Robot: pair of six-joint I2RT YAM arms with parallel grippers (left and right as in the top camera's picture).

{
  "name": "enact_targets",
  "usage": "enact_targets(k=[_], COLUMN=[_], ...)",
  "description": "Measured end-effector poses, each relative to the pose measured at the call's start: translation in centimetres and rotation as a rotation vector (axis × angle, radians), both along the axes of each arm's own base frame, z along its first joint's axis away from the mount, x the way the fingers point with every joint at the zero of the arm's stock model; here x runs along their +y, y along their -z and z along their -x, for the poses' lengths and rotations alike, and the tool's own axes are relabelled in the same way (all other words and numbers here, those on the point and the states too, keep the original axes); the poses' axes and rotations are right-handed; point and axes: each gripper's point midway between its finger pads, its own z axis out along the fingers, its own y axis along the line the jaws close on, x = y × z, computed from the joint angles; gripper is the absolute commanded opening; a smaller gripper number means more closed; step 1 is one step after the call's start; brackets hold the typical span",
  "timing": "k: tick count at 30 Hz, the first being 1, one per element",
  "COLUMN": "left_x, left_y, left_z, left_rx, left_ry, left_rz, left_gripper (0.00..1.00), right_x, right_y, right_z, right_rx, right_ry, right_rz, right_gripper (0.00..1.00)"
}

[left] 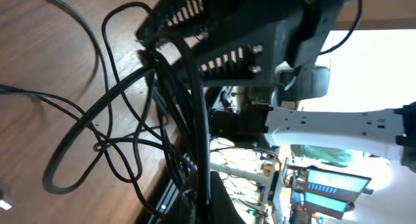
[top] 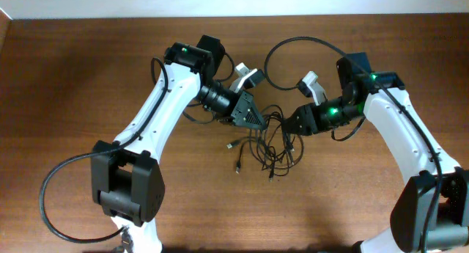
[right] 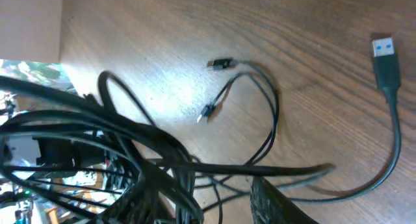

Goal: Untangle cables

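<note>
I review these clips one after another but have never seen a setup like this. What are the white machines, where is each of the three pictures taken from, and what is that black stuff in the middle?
The white machines are two robot arms at a wooden table, each ending in a two-fingered claw. The wide picture looks down from above; the other two come from cameras on the wrists.

The black stuff is the cables, thin cords with small plugs, bunched in a tangle between the arms. One plug has a blue tip.

The left claw is shut at the tangle's edge, apparently on some strands. The right claw is among the cords too; whether it grips any is unclear.
</note>
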Motion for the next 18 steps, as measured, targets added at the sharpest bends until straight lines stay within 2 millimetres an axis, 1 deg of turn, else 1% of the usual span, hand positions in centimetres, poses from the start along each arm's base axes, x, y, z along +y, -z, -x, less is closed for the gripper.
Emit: enact_targets(k=[1,2,3,4,7,8,11,13,16,18], left_x=[-0.1,-0.1,-0.1,-0.1,-0.1,-0.1,-0.1,-0.1,-0.1,-0.1], left_y=[-0.1,-0.2,-0.2,-0.2,-0.2,-0.2,-0.2,-0.2,-0.2,-0.2], left_z=[0.0,0.1,0.1,0.1,0.1,0.1,0.1,0.1,0.1,0.1], left_rx=[0.006,0.01,0.012,0.012,0.012,0.012,0.012,0.012,0.012,0.012], left_ry=[-0.001,-0.002,-0.002,-0.003,-0.003,-0.003,-0.003,-0.003,-0.003,-0.003], left_rz=[0.008,0.008,0.01,0.01,0.009,0.009,0.009,0.009,0.009,0.009], left_gripper=[0.0,0.0,0.0,0.0,0.0,0.0,0.0,0.0,0.0,0.0], right_x=[0.1,0.2,0.3,0.4,0.6,0.5,-0.3,-1.1,-1.8,-2.5], right_y=[0.1,0.2,0.5,0.7,0.7,0.8,1.4,1.9,2.1,2.5], right_z=[-0.2,-0.4,-0.6,-1.0,-2.3,-2.5,-2.9,-3.6,-4.9,-5.3], right_rx=[-0.012,-0.028,-0.048,-0.072,-0.131,-0.132,-0.123,-0.132,-0.143,-0.126], right_ry=[-0.002,-0.009,-0.016,-0.02,-0.007,0.003,0.037,0.079,0.149,0.209], right_rz=[0.004,0.014,0.035,0.049,0.06,0.07,0.13,0.187,0.228,0.271], right_gripper=[0.29,0.16,0.14,0.15,0.08,0.04,0.04,0.04,0.04,0.04])
